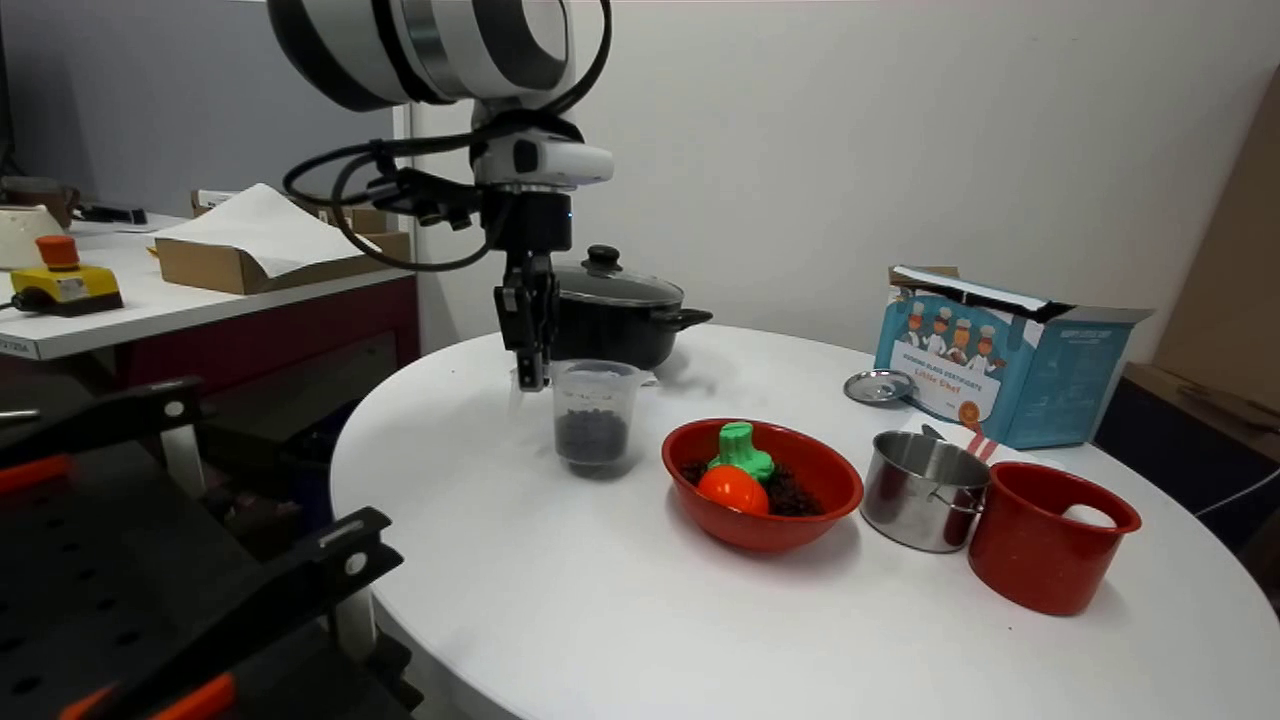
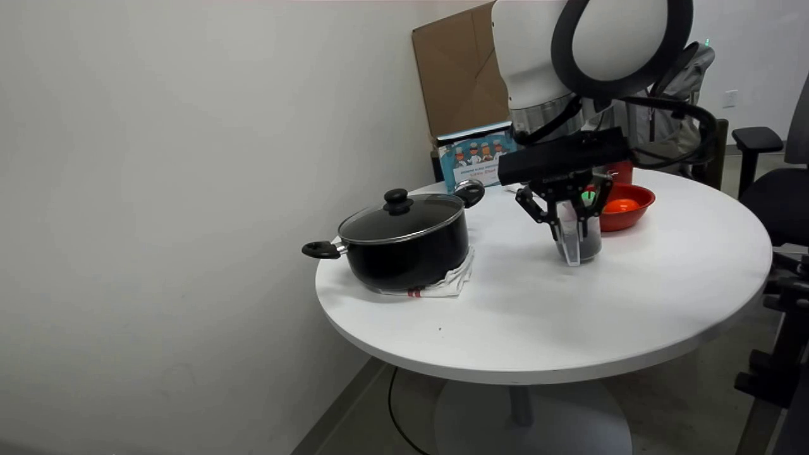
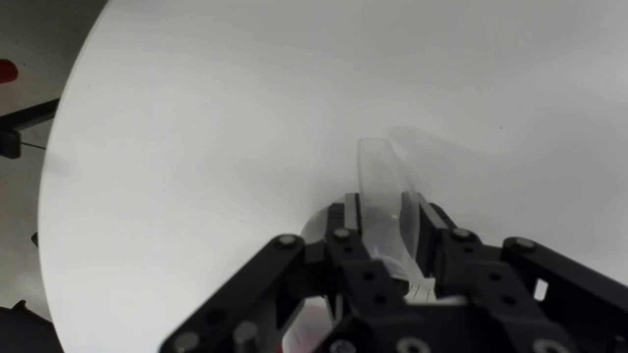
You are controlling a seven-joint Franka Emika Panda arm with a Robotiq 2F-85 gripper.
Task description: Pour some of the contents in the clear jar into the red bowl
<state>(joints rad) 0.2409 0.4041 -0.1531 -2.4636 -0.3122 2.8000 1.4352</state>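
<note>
The clear jar is upright, its base at table level in both exterior views. Dark grains, the contents, fill its lower part. My gripper is at the jar's side, fingers pointing down, and shows also in an exterior view. In the wrist view the two fingers are partly closed, and the jar's clear handle fills the gap between them. The jar's body is mostly hidden behind the fingers there. The red bowl stands beside the jar, holding an orange piece, a green piece and dark bits.
A metal cup and a deeper red cup stand beyond the bowl. A black lidded pot rests on a cloth behind the gripper. A blue box and a small metal lid are at the back.
</note>
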